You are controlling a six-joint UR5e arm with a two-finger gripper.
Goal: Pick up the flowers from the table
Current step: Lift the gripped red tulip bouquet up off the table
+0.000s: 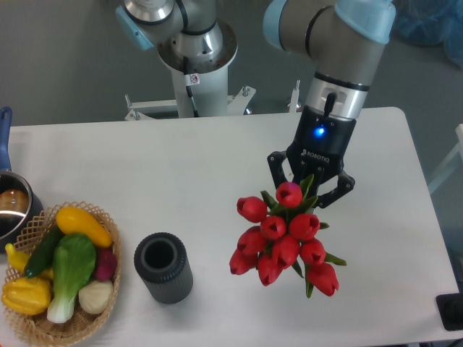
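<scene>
Flowers (pixel 286 242): red tulip heads bunched tight, about 9, green leaves poking out at the edges. Bunch hangs in the fingers (pixel 307 189), which are clamped on the stems; the stems themselves are hidden behind the heads and the black finger housing. Heads sit just below the fingers and spread down and left, over the right half of the bench (pixel 217 166). Whether the lowest heads touch the bench surface cannot be told from this view.

Arm: grey wrist with a blue light lit above the fingers, pale blue joint cap at top right, coming down from the upper edge of the view.

Left of the flowers, well apart: a dark ribbed cylinder (pixel 163 267), upright, open top facing the camera.

Far left, at the bench's edge: a wicker basket (pixel 108 289) with vegetables — yellow squash, green leafy one, a dark cucumber, a white bulb, a dark red radish-like piece.

Above the basket, cut off by the frame: a metal pot (pixel 13 210) with a blue handle.

Behind the bench: a second grey robot arm.
</scene>
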